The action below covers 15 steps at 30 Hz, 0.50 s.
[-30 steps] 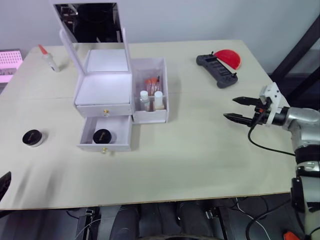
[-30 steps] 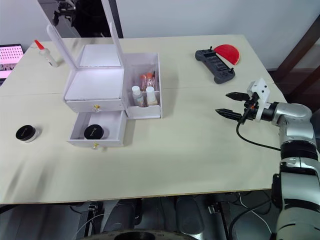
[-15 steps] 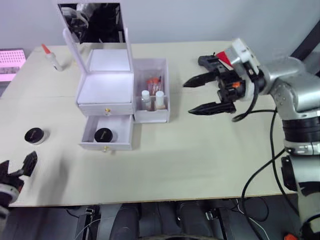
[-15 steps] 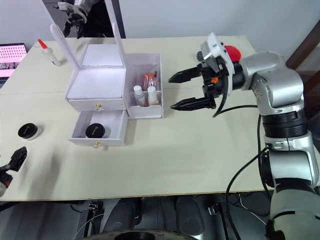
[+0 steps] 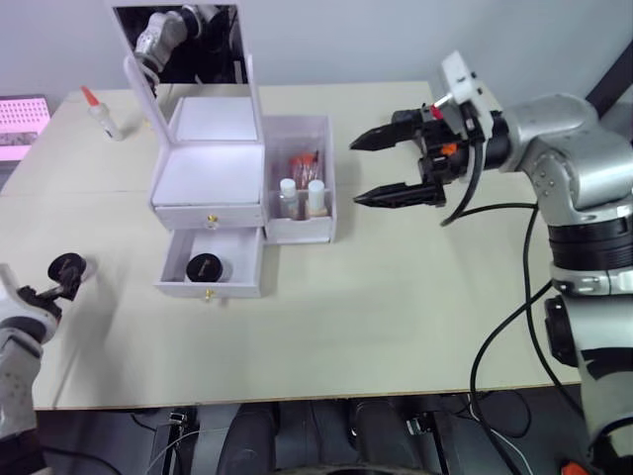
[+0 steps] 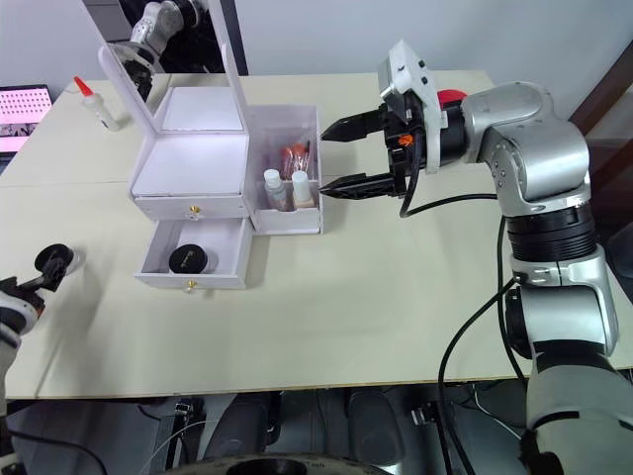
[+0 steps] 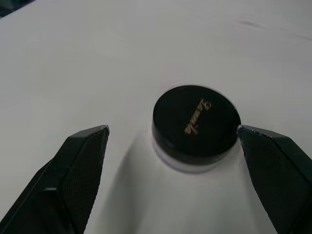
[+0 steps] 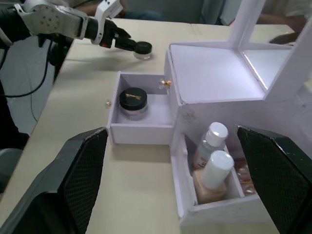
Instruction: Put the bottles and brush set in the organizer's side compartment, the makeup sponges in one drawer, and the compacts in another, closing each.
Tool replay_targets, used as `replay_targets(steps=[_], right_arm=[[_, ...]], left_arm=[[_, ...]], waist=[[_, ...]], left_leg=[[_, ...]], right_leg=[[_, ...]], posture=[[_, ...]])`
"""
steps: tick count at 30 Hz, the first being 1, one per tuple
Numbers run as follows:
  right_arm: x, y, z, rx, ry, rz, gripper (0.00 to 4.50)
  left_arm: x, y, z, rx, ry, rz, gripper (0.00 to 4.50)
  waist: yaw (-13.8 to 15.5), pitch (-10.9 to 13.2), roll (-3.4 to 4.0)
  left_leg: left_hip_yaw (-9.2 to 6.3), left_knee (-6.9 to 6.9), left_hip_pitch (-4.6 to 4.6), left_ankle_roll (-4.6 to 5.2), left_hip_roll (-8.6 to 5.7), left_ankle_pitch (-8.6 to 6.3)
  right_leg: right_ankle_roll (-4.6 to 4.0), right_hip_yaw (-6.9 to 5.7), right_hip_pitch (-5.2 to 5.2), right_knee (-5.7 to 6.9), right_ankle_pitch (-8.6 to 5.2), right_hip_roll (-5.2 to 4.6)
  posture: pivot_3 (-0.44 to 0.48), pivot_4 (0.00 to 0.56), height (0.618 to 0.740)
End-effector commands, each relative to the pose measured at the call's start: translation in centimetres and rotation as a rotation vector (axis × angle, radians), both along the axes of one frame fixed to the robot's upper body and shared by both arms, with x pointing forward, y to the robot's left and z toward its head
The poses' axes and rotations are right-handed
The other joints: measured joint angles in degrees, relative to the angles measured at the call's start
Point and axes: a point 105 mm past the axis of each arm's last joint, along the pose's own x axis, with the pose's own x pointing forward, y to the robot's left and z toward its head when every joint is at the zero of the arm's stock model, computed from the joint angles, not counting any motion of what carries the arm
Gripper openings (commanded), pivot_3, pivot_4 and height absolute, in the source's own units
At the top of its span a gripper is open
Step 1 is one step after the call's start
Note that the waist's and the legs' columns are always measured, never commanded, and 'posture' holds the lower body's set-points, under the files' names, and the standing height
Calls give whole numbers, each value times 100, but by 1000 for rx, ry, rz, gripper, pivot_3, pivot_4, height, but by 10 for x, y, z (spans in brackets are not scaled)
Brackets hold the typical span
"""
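The white organizer (image 5: 208, 178) stands with its mirror lid up, top drawer shut and bottom drawer (image 5: 210, 265) pulled out. One black-lidded compact (image 5: 203, 267) lies in that drawer. The side compartment (image 5: 321, 223) holds two white-capped bottles (image 5: 301, 196) and the brush set (image 5: 302, 163). A second compact (image 7: 195, 124) rests on the table at the left, between the fingers of my open left gripper (image 5: 61, 279), which do not press on it. My right gripper (image 5: 356, 173) hovers open just right of the side compartment. The makeup sponges are out of view.
A red-tipped glue bottle (image 5: 99, 114) stands at the far left corner. A red round object (image 6: 450, 96) lies at the back right behind my right arm. A pink screen (image 5: 20, 127) sits beyond the table's left edge.
My left gripper has come in from the table's front edge and now straddles the loose compact. My right gripper has moved well left and up, closer to the side compartment.
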Motion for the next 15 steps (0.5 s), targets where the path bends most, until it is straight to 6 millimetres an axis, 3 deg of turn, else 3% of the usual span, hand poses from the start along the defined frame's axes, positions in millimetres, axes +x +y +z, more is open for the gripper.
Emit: replay_targets(steps=[1,10,15], right_arm=[[-2,-4,4,-7,-44,-13,4500],[7,-10,2,-43,-74,-87,4500],[11,-9,0,-54,-82,-92,4500]], left_arm=[[9,3,20,67,-41,-15,4417],[26,0,10,89,71,-21,4417],[22,4,8,63,97,6,4417]], waist=[[-2,0,0],[-9,1,1],[-9,1,1]], left_leg=[[0,0,0,0,0,0],[0,-8,1,1,1,0],[1,-3,-1,0,0,1]], right_leg=[[1,0,0,-1,0,0],[17,1,-5,2,8,1],[16,3,-1,-1,8,0]], posture=[[0,150,740],[0,150,740],[0,150,740]])
